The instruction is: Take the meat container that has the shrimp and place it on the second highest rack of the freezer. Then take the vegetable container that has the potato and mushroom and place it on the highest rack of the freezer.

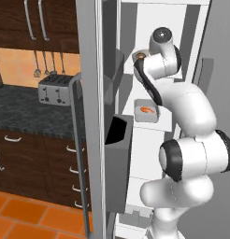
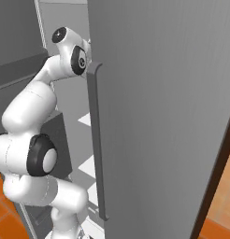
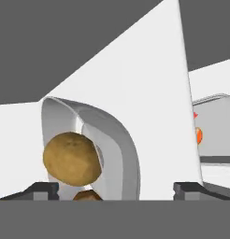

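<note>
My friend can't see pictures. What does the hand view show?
A tan potato sits in a white tub on a white freezer shelf, with the end effector open around it. A shrimp tray shows lower down.

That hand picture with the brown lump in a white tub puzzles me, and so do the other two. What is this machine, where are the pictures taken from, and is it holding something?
It is a white robot arm on a driving base, reaching into an open freezer in a simulated kitchen. Two pictures come from cameras on the base, behind the arm to its left and right. The third camera sits on the hand and looks along the gripper. Its two dark fingertips stand wide apart and grip nothing. Between them is a white container with a brown potato and the top of a mushroom, on the white highest rack. Lower down, the left picture shows a tray with an orange shrimp on another shelf.
</note>
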Available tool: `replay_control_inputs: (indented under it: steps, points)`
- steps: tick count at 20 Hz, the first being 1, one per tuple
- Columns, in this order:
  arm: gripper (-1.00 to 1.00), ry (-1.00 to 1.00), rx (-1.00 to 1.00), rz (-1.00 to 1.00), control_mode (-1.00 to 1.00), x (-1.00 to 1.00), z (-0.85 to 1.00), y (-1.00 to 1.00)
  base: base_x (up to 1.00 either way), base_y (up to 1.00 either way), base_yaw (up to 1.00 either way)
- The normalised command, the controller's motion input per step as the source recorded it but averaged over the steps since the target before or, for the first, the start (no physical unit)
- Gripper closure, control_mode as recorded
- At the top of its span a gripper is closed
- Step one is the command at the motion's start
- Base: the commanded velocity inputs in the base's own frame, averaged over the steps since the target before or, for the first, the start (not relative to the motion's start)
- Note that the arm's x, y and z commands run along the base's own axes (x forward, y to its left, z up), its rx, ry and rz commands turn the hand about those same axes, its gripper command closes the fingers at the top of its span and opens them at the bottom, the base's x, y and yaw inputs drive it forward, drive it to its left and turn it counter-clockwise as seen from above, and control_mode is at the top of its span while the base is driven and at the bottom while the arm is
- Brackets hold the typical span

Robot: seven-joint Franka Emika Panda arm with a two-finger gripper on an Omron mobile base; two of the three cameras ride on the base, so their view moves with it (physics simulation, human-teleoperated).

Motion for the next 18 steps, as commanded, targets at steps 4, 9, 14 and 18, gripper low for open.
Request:
replay_control_inputs:
  steps: [4,9,14,18]
  points:
    - [-1.00,-0.03,0.00,0.02,-1.00,-0.94,0.06,0.29,0.00,0.00,0.00]
    - [-1.00,0.01,-0.05,0.07,-1.00,-1.00,0.00,0.36,0.00,0.00,0.00]
    - [-1.00,0.00,-0.10,0.06,-1.00,-1.00,-0.04,0.28,0.00,0.00,0.00]
    - [-1.00,0.00,-0.08,0.08,-1.00,-1.00,-0.21,0.07,0.00,0.00,0.00]
